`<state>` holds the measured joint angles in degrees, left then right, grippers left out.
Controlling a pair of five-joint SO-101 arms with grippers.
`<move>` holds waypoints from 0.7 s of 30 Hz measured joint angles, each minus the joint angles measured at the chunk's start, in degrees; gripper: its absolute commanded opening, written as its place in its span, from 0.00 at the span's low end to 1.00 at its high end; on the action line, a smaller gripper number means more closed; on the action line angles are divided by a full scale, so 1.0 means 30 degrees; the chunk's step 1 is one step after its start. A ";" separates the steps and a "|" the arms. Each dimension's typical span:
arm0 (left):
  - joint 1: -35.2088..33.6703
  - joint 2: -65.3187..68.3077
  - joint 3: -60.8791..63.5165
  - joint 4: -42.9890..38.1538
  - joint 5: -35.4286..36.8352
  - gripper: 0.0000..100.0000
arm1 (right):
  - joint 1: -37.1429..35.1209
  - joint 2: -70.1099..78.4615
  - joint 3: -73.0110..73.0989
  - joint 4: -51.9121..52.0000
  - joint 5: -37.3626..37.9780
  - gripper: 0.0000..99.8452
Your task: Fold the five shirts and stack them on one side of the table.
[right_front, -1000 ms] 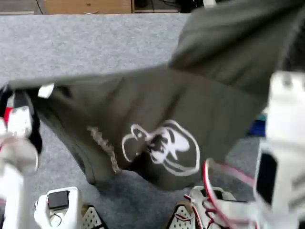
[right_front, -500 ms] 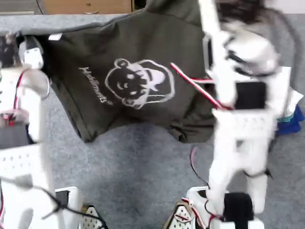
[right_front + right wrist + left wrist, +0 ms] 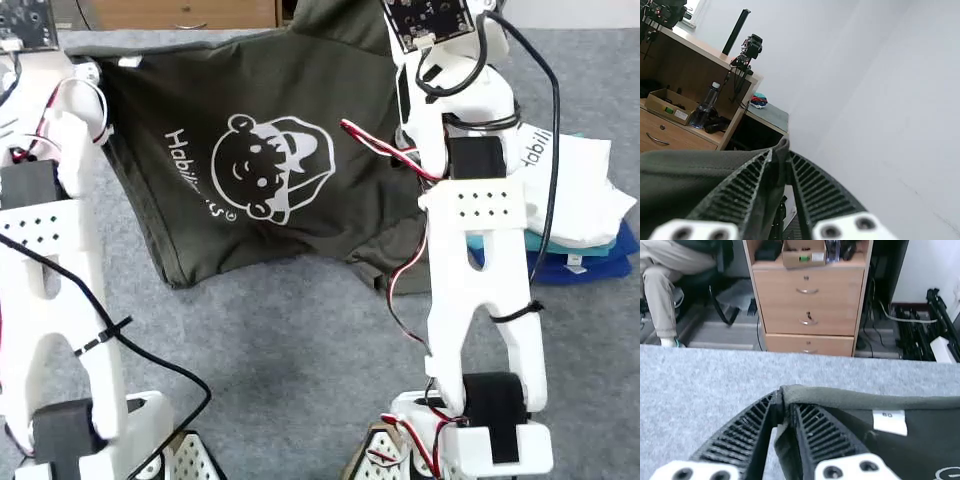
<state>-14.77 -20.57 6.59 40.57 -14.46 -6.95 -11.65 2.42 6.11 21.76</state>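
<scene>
The left end effector [image 3: 782,410] and right end effector [image 3: 780,160] each clamp the shirt's [image 3: 270,170] top edge.
Since a second ago the shirt has swung from mid-frame to upper centre, print facing up, lower part on the desk [image 3: 300,360].

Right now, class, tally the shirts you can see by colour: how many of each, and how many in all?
dark olive shirt: 1
white shirt: 1
teal shirt: 1
blue shirt: 1
Total: 4
</scene>
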 measured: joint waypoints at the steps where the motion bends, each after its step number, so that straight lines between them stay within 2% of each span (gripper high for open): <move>1: 0.0000 0.0088 -0.0059 0.0234 0.0000 0.02 | 0.0000 0.0088 0.0000 0.0000 0.0000 0.00; 4: 0.0322 0.0527 0.0029 0.0205 0.0000 0.02 | 0.0000 0.1172 -0.0264 -0.0117 0.0029 0.00; 8: 0.0469 0.2168 0.0176 -0.1758 0.0000 0.02 | 0.0029 0.3458 -0.1729 -0.0117 0.0029 0.00; 15: 0.0645 0.3194 -0.2432 -0.2374 0.0000 0.02 | 0.0029 0.7385 -0.6535 -0.0117 0.0029 0.00; 21: 0.1260 0.7473 -0.2960 -0.2667 -0.0059 0.02 | 0.0029 1.1956 -0.9729 -0.0117 0.0029 0.00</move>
<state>-10.99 1.85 -2.29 32.57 -14.64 -6.86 24.22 -26.77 5.76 21.85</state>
